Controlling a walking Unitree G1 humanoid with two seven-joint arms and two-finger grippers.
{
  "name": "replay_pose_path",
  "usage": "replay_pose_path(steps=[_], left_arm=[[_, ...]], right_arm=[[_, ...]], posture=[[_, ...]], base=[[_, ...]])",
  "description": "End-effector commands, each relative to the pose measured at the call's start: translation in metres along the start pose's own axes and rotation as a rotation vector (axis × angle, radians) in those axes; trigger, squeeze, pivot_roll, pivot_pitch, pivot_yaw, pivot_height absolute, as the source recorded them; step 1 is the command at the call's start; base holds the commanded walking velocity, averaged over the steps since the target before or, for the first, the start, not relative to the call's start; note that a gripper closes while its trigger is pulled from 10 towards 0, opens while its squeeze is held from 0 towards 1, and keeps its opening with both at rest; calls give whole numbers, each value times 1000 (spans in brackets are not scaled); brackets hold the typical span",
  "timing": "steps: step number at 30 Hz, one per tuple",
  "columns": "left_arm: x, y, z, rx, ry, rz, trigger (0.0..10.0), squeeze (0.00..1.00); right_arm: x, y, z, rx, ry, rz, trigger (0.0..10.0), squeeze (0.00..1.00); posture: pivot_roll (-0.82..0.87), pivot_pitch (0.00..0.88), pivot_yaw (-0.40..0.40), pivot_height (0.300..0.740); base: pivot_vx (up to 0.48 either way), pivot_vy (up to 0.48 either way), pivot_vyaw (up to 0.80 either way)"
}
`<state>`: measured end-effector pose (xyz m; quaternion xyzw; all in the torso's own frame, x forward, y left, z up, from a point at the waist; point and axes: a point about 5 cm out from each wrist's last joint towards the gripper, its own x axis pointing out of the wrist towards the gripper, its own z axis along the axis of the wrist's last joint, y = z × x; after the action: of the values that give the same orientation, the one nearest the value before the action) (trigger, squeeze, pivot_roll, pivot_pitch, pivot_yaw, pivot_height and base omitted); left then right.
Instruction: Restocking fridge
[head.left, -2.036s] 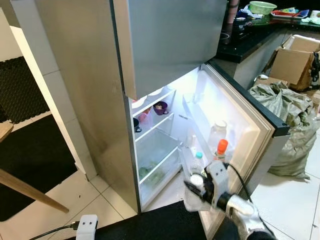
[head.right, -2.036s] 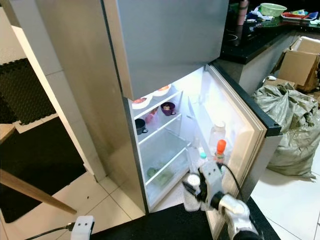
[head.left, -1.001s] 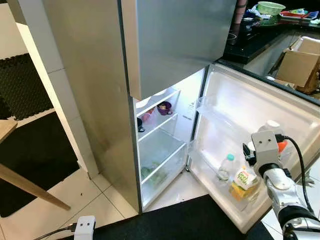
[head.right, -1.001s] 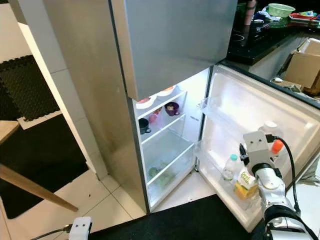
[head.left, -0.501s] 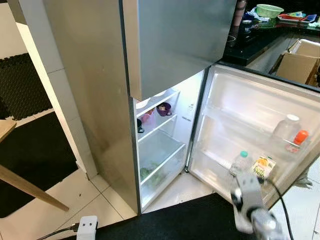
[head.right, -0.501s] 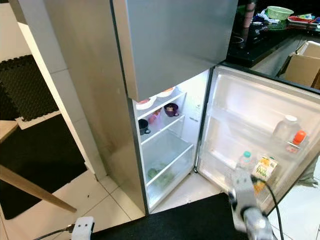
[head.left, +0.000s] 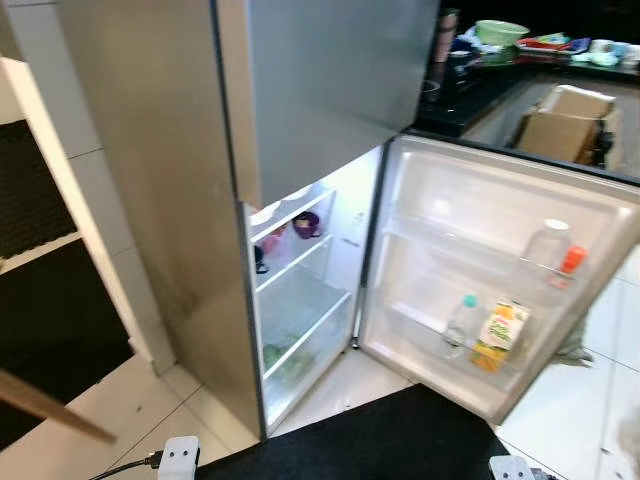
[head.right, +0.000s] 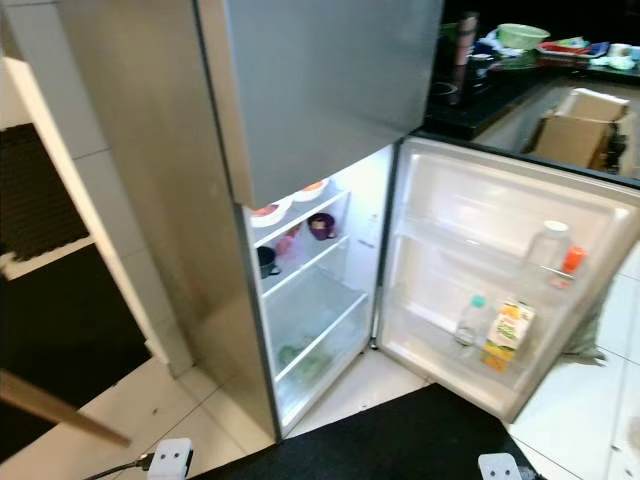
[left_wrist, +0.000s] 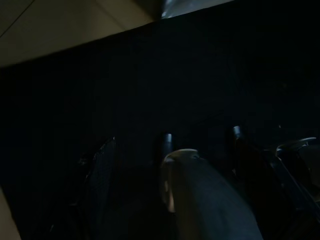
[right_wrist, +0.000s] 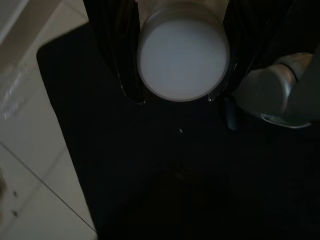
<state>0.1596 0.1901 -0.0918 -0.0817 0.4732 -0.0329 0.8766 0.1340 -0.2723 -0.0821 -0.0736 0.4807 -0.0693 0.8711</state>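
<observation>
One item in play: white-capped container (right_wrist: 183, 56), pinched between the right gripper (right_wrist: 175, 97) fingers, over the black mat (right_wrist: 190, 175).
Handling: looks rigid, smooth, likely slippery; keep the pinch on the body below the cap.
Right arm: low, aimed at the floor.
Left gripper (left_wrist: 200, 142): idle, dark; spread or not, cannot tell.
Fridge door (head.left: 480, 290): open, bottle and juice carton (head.left: 500, 335) shelved.

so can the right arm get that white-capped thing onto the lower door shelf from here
Probably yes. The fridge door stands wide open, with bare room on the lower door shelf left of the water bottle. The right claw grips the white-capped container low over the black mat.
</observation>
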Motion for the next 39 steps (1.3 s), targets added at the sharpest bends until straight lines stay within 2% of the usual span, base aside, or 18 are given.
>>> replay_pose_path(steps=[1, 14, 23, 39], left_arm=[[2, -6, -2, 9, 13, -13, 10000, 0], [1, -7, -6, 3, 37, -6, 10000, 0], [1, -7, -8, 4, 44, -2, 10000, 0], [1, -8, -9, 13, 44, -5, 10000, 0]], right_arm=[[0, 3, -4, 20, 17, 6, 10000, 0], [3, 10, 6, 2, 3, 28, 10000, 0], [3, 18, 5, -25, 12, 49, 10000, 0], [4, 20, 5, -37, 15, 57, 10000, 0]], posture=[[-143, 0, -38, 740], [-133, 0, -37, 740], [-126, 0, -34, 740], [-119, 0, -36, 740]], base=[[0, 0, -800], [0, 0, -800], [0, 0, -800], [0, 0, -800]])
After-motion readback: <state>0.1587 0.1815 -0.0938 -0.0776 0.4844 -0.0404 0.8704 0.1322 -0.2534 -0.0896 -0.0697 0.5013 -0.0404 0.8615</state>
